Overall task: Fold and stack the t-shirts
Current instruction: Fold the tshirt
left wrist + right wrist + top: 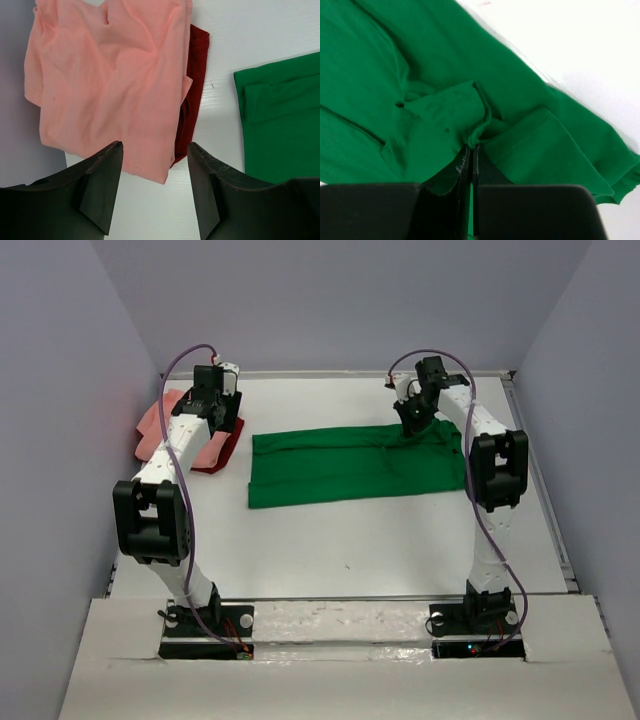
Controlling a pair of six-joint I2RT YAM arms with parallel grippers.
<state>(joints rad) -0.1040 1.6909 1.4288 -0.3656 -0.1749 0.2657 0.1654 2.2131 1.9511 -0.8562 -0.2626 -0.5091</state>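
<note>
Far left, against the wall: salmon-pink t-shirt [110, 85], loosely folded and rumpled, lying on a piece of dark red cloth [194, 95] whose edge shows along its right side. Above this pile: left gripper [155, 172], jaws spread wide, holding nothing, hanging clear of the cloth. Centre of the white table [350, 550]: bright green t-shirt [350, 472], laid as a long flat band, sleeve already turned in at its left end. Right, at the green shirt's far edge: right gripper [470, 152], jaws pressed together on a small puckered pinch of green fabric. Step in hand, by my reading: another fold of the green shirt. To do it well, lift only enough to free the edge, carry it squarely across the band, and let the empty arm pin the opposite end so nothing drags.
</note>
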